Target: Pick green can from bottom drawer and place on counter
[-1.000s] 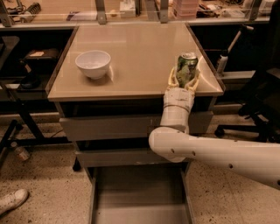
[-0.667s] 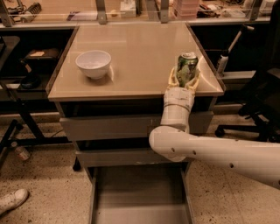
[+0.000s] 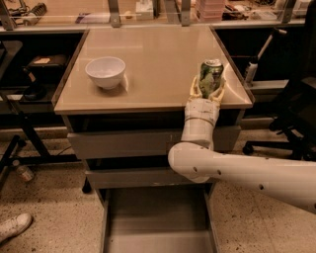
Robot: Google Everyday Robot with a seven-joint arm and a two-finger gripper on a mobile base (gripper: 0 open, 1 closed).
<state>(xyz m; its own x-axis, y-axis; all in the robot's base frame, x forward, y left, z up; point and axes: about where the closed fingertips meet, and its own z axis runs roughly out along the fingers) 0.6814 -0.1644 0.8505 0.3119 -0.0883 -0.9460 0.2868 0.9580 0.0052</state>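
Note:
The green can point(image 3: 211, 76) stands upright on the counter point(image 3: 158, 59), near its front right corner. My gripper point(image 3: 208, 85) reaches up from below the counter's front edge, with its pale fingers point(image 3: 194, 88) on either side of the can's lower half, opening around it. The white arm point(image 3: 237, 170) runs in from the lower right, across the drawer fronts. The bottom drawer point(image 3: 158, 225) is pulled out towards the camera, and its tray shows nothing inside.
A white bowl point(image 3: 105, 72) sits on the counter's left half. A cluttered bench point(image 3: 148, 12) runs along the back. A black chair base point(image 3: 291, 128) stands to the right. A shoe point(image 3: 15, 226) and a bottle point(image 3: 22, 173) lie on the floor at the left.

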